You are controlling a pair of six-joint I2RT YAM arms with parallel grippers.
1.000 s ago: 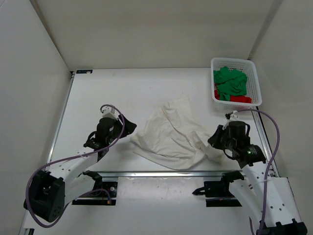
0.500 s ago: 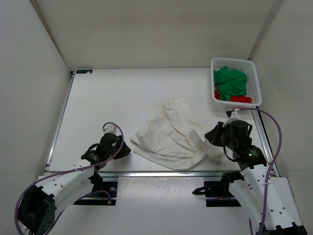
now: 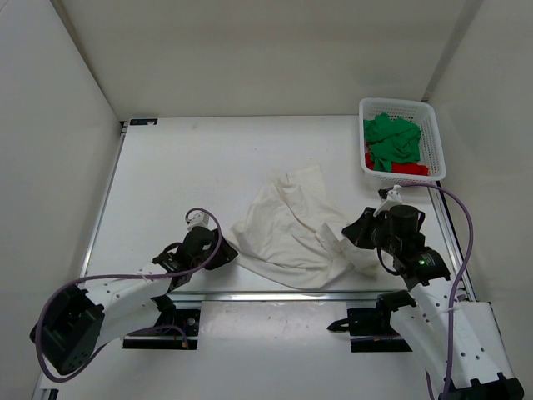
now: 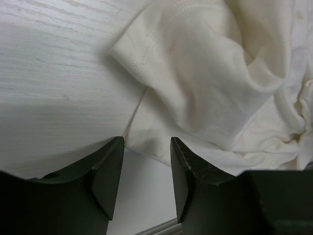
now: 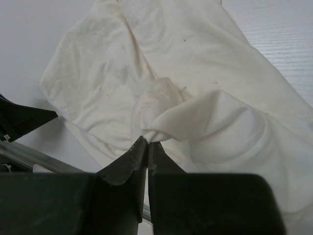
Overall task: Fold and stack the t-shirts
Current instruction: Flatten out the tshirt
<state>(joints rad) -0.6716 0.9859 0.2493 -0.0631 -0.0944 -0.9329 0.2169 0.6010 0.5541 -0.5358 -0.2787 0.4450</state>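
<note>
Left claw (image 4: 146, 147): released. The fingers are seen apart, with bare table (image 4: 58, 73) visible between them, and nothing is gripped. The white t-shirt (image 4: 215, 78) is found directly ahead of the tips. Its near hem edge is laid across the gap right at the fingertips; contact cannot be told. A folded-over corner is seen ahead of one finger, and the bulk is bunched ahead of and beyond the other.

Right claw (image 5: 147, 144): clenched on the white t-shirt. A twisted pinch of cloth is held right at the tips, with the fingers pressed almost together. From that pinch the cloth is fanned out ahead and to both sides. A thicker rolled fold is draped off one side of the claw, and flatter cloth is spread ahead and to the other side.

Overhead: the shirt is laid crumpled on the table between the two claws. The left claw is set at its near-left corner, the right claw at its near-right side.

The green t-shirt (image 3: 391, 140) and red t-shirt (image 3: 408, 170) are held in the basket (image 3: 435, 142), well beyond the right claw by the far right corner. Red is shown at the basket's near end, and the rest is filled by green. Neither is touched by a claw.
</note>
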